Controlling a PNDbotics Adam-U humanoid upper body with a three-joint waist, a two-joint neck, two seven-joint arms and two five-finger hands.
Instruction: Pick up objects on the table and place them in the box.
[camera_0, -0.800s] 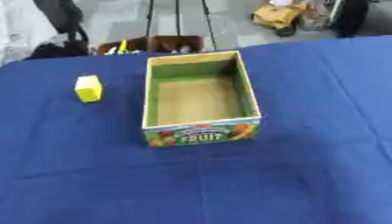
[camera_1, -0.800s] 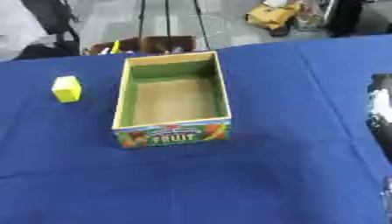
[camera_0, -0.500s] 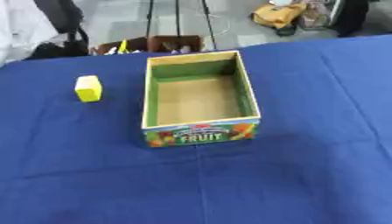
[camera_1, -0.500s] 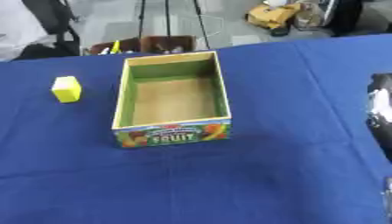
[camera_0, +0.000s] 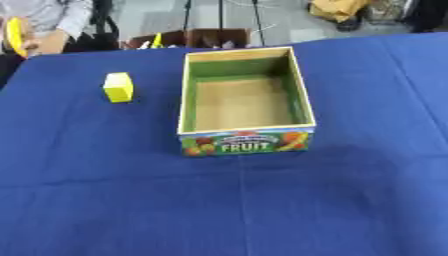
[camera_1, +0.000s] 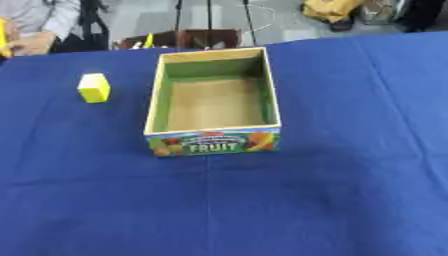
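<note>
Looking through the left eye, I see the open box (camera_0: 245, 107) with "FRUIT" printed on its front sitting mid-table on the blue cloth (camera_0: 350, 200), nothing inside that I can see. A small yellow block (camera_0: 118, 87) stands off to its left, well apart from it. Over in the right eye it's the same layout. Neither of my hands is in either view, so I can't tell their fingers' state.
</note>
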